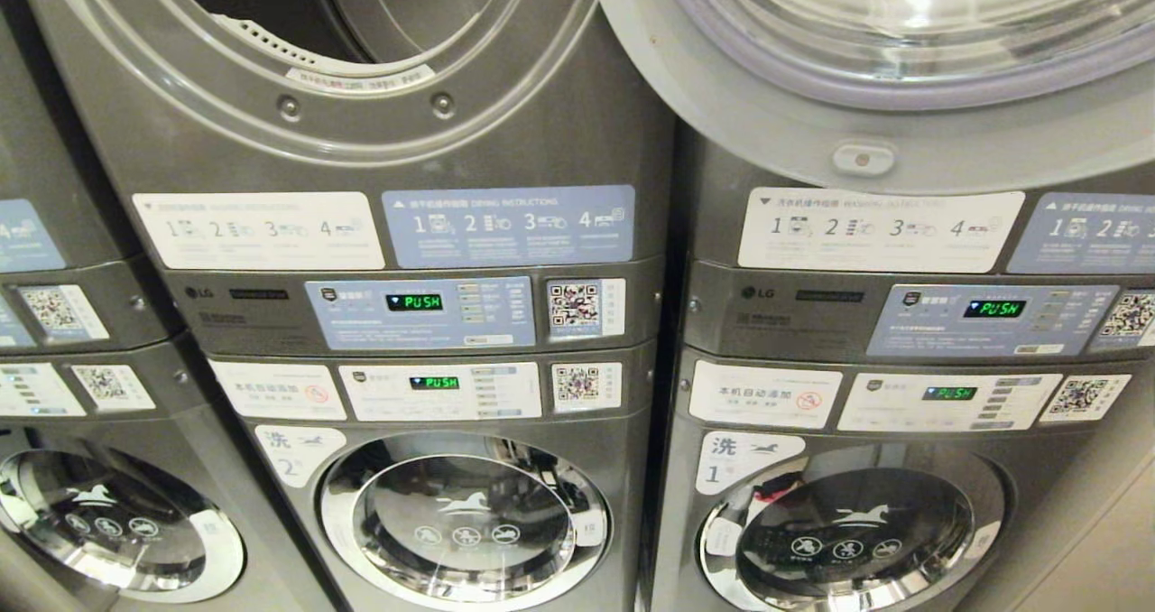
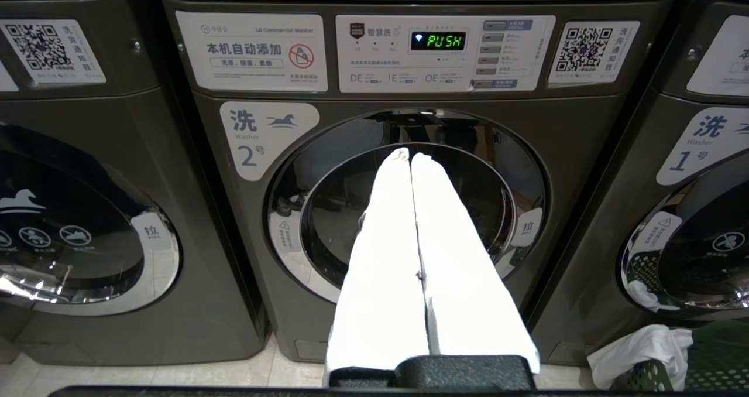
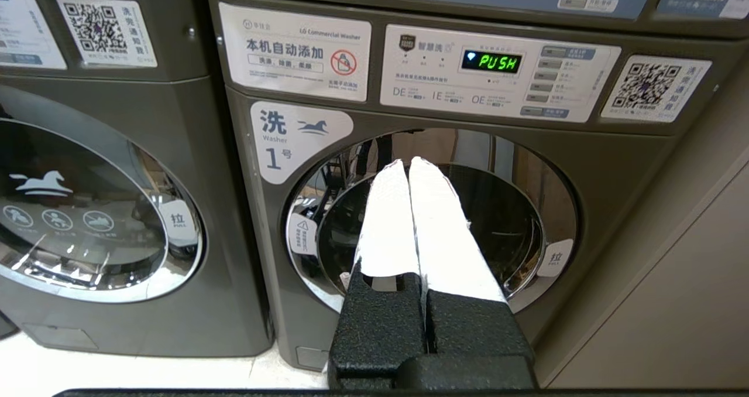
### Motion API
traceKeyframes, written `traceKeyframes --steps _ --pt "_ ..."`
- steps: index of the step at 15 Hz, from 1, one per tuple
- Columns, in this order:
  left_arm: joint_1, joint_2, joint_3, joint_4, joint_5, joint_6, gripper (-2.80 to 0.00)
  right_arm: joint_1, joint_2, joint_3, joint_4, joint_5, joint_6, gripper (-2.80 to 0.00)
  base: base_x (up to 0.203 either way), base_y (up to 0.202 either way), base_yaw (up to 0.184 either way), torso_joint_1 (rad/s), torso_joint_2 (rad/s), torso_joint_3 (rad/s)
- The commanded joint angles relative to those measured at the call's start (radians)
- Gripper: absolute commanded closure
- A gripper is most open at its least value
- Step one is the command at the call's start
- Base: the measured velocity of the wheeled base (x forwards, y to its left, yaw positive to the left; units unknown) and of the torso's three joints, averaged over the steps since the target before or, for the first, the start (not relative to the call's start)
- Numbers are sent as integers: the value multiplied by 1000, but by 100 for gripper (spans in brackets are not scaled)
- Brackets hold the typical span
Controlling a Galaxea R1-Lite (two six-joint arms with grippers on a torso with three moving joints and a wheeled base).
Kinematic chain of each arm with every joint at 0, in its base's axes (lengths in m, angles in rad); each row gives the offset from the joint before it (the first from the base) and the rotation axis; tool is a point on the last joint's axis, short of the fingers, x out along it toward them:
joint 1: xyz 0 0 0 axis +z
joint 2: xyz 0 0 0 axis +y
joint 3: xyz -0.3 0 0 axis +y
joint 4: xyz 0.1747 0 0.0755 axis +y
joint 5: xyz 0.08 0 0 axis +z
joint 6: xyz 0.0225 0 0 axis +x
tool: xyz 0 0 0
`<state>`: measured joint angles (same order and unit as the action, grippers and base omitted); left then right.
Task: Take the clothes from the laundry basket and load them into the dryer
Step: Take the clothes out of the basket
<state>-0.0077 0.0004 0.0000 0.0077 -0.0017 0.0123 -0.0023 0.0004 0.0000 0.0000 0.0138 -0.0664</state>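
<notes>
The dryer [image 1: 379,134] is the upper unit of the left stack in the head view, its round mouth open and dark. Its door [image 1: 812,134] hangs swung out to the right, over the neighbouring stack. A corner of the dark mesh laundry basket [image 2: 717,362] shows on the floor in the left wrist view, with a white piece of clothes [image 2: 641,350] draped over its rim. My left gripper [image 2: 411,154] is shut and empty, held low in front of washer 2 [image 2: 409,209]. My right gripper [image 3: 406,161] is shut and empty before washer 1 [image 3: 445,221]. Neither arm shows in the head view.
Stacked grey machines fill the head view, each control panel [image 1: 420,310] showing PUSH. A third stack [image 1: 81,341] stands at the left. Both lower washer doors are closed. A beige wall [image 3: 690,303] runs right of washer 1. Pale tiled floor [image 2: 193,373] lies in front.
</notes>
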Motion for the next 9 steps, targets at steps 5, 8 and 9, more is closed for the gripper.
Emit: traceKeyframes --steps 5,8,9 --pt "0 0 0 0 0 0 0 0 1 0 2 0 1 0 0 0 0 -151 317 166" --pt "0 0 0 0 0 0 0 -1 0 0 2 0 3 0 0 0 0 -159 332 171" --pt "0 0 0 0 0 0 0 0 0 0 2 -1 2 0 0 0 0 -162 336 170"
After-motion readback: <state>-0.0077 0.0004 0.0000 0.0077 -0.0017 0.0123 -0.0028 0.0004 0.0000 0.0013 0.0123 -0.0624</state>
